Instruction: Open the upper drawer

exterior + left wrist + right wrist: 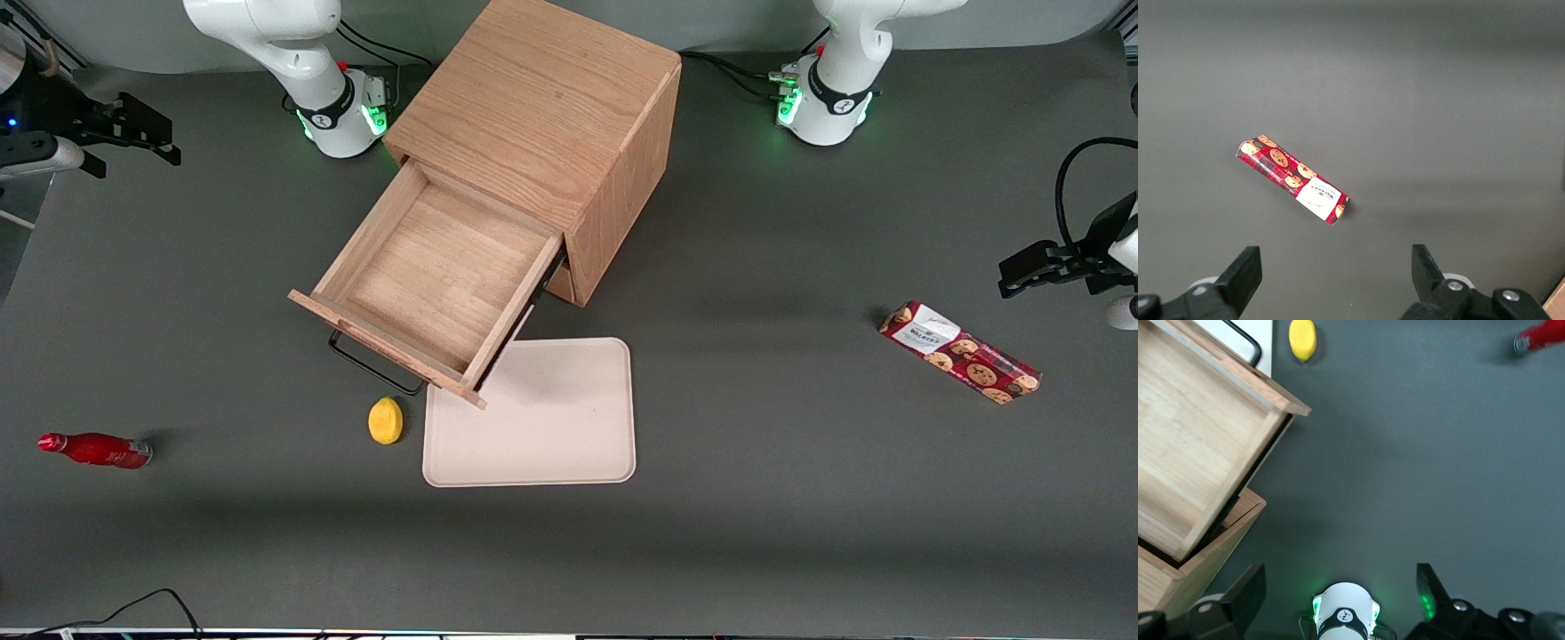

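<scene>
Gaping upper drawer (pixel 440 276), lower one hidden, tool (pixel 133 133) apart, spread.

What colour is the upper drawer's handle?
Black, a thin bar on the upper drawer's front; clearest in the front view. The gripper is open, away from it.

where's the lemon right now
The lemon lies on the table just nearer the front camera than the upper drawer handle, beside the beige tray. The gripper hangs open, far off, at the working arm's end.

Light oak upper drawer (pixel 436 276) w/ black handle (pixel 369 364); black tool (pixel 133 129) over grey tabletop (pixel 756 498); yellow lemon (pixel 385 420); red bottle (pixel 96 450); cream tray (pixel 551 427).
</scene>
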Action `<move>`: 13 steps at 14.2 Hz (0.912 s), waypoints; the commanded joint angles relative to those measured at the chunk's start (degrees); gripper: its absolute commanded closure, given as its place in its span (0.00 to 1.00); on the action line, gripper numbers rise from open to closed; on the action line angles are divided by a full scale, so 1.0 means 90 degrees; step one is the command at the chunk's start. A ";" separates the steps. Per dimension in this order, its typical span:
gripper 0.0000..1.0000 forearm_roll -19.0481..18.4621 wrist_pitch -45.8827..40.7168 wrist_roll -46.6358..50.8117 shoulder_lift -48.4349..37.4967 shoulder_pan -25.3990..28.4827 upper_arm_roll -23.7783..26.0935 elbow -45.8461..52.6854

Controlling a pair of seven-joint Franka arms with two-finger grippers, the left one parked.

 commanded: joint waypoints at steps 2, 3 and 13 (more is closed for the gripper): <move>0.00 -0.0002 0.0046 0.0146 0.0294 0.0048 -0.0035 0.0124; 0.00 0.0008 0.0046 0.0204 0.0294 0.0058 -0.0035 0.0115; 0.00 -0.0021 -0.0247 0.1650 0.0547 0.0087 0.0044 0.0642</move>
